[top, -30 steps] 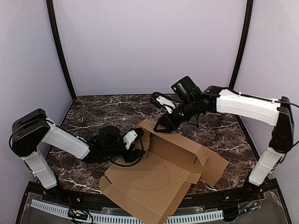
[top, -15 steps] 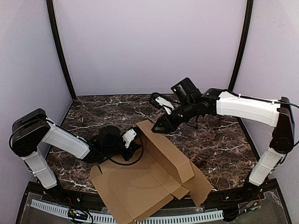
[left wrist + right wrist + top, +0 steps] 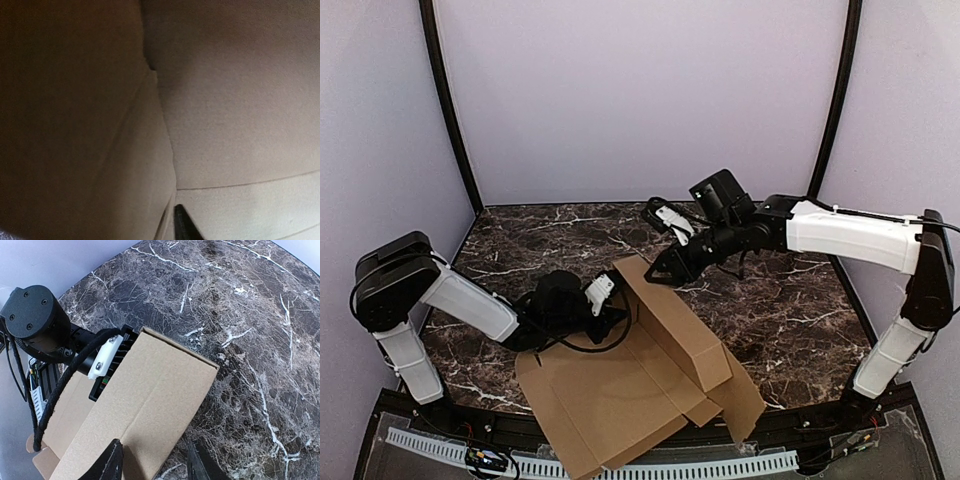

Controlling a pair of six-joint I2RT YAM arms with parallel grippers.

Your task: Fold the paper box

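Overhead view: the paper box [image 3: 620,390] is shifting toward the lower left of the frame, and its right-hand flap, earlier spread far out at lower right, is drawing in. The far panel is already upright and swinging along with the box. The right gripper [image 3: 658,276] is easing slightly left at that panel's top corner. The left gripper [image 3: 618,318] is edging slightly right.

The brown paper box [image 3: 225,125] fills everything, very close and dim. A fold line runs across just above one black gripper fingertip [image 3: 183,226] poking up below.
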